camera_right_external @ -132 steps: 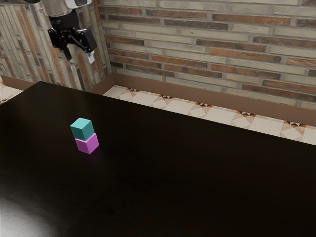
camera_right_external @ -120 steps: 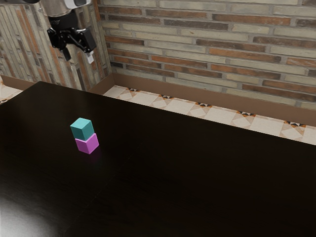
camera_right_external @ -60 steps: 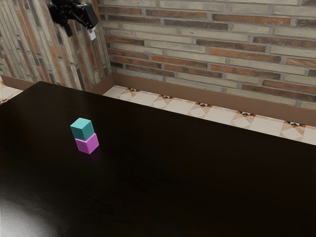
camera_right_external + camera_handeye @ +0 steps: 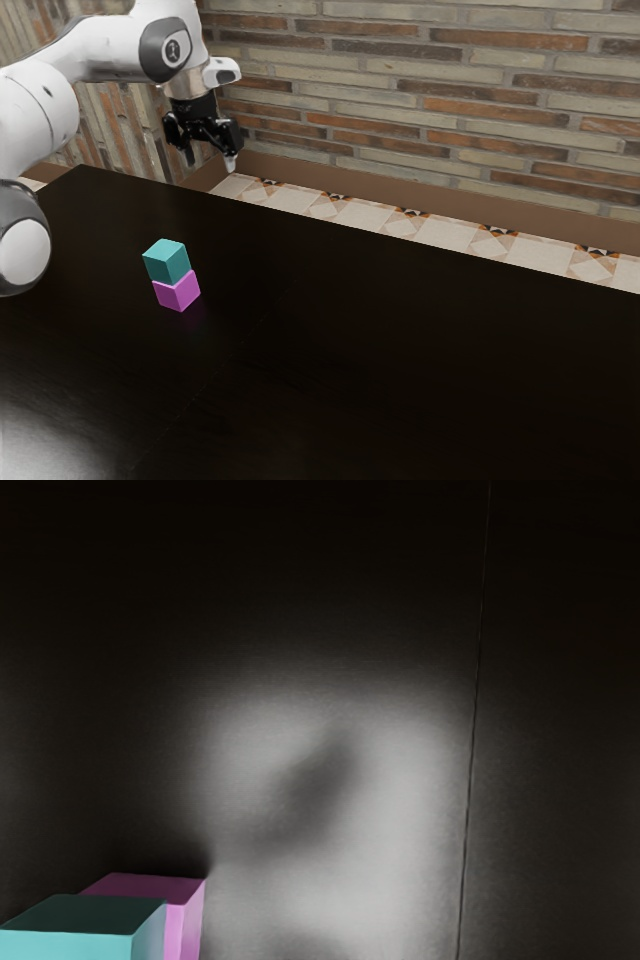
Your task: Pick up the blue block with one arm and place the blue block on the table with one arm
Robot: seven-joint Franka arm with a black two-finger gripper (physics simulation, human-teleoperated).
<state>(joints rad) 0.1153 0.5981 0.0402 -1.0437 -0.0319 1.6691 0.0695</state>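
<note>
Teal-blue block [image 4: 168, 262] seen stacked on the pink block [image 4: 177, 292], slightly offset, pink edge exposed; taken as the task's blue one. Gripper [image 4: 210, 157] is held up above and well apart from the stack, fingers spread wide, nothing between them. Pick not done; approach looks like the step in hand.

Hand should be centred over the upper block first, with the fingers squared to two opposite faces. Descent best kept straight and slow, stopped with the tips beside the upper block only, so the pink one isn't pinched or nudged. Even closing advised: the offset perch could slip if one finger lands early. Straight lift next, then set-down on bare table [image 4: 400, 350], clear of pink.
</note>
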